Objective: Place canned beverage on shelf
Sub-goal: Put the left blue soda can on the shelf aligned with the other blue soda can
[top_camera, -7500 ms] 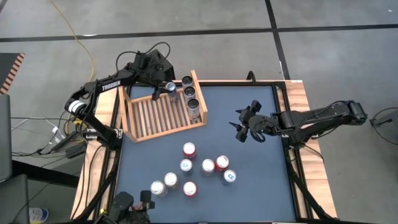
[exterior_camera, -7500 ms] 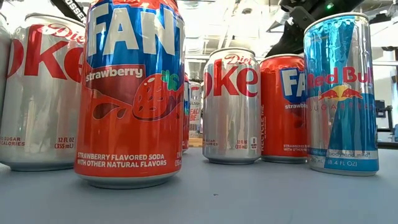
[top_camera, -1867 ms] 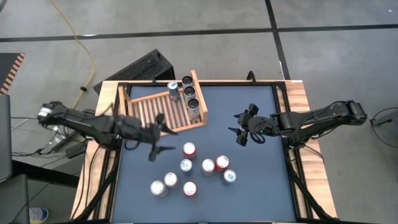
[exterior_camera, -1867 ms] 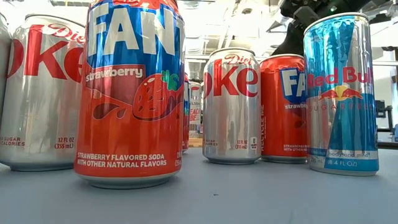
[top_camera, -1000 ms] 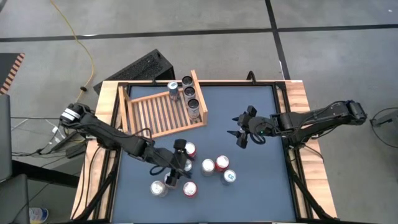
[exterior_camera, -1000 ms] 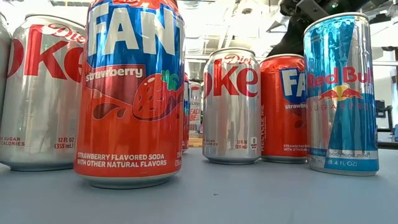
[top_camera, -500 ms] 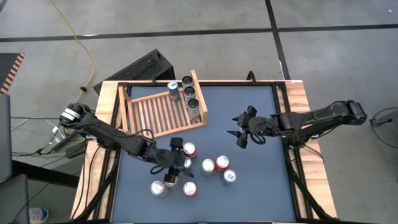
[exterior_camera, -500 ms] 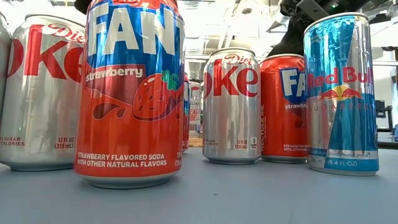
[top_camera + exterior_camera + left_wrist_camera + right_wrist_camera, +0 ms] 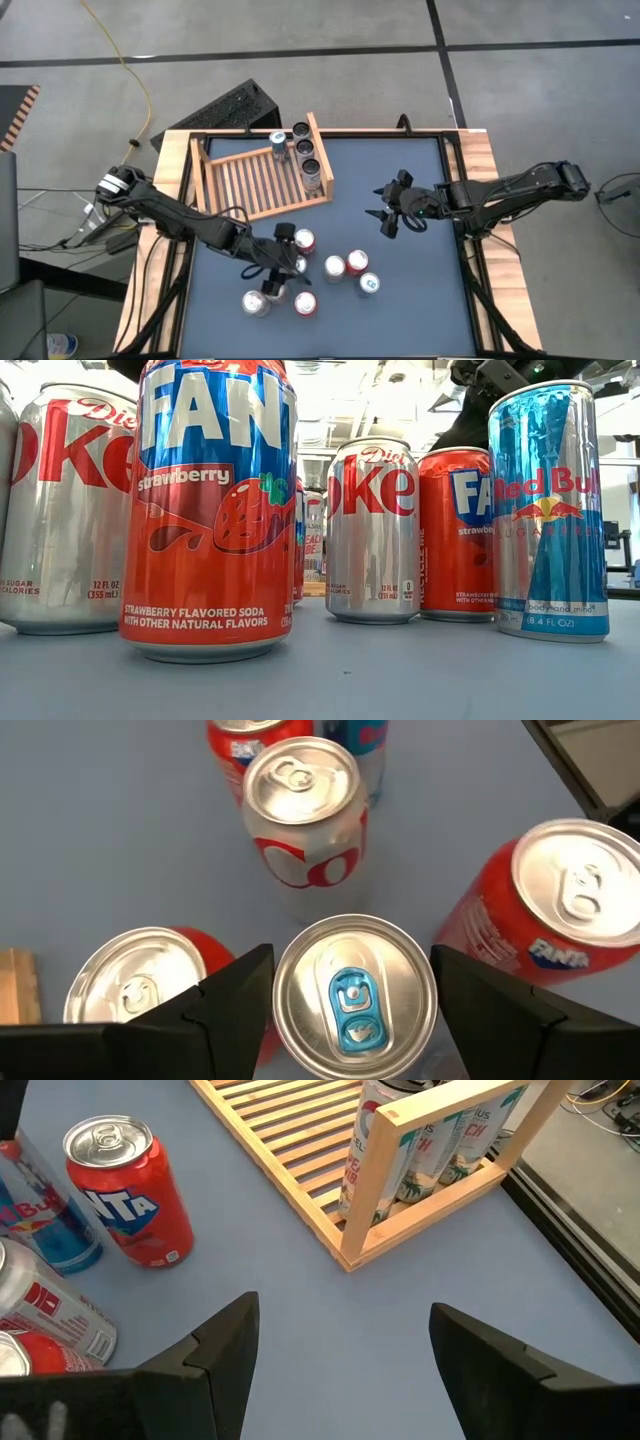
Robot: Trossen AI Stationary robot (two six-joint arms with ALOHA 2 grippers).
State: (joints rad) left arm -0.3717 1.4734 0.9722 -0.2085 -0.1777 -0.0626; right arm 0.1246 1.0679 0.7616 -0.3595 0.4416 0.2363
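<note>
Left pincer (image 9: 283,262) is down in the can cluster on the blue desk (image 9: 420,300), fingers spread wide either side of a silver can with a blue pull tab (image 9: 352,997), not clamped on it. Right pincer (image 9: 392,212) hangs open over bare desk, holding nothing. The light-wood slatted shelf (image 9: 255,185) sits at the far left corner with three cans (image 9: 300,152) lined along its right end.
</note>
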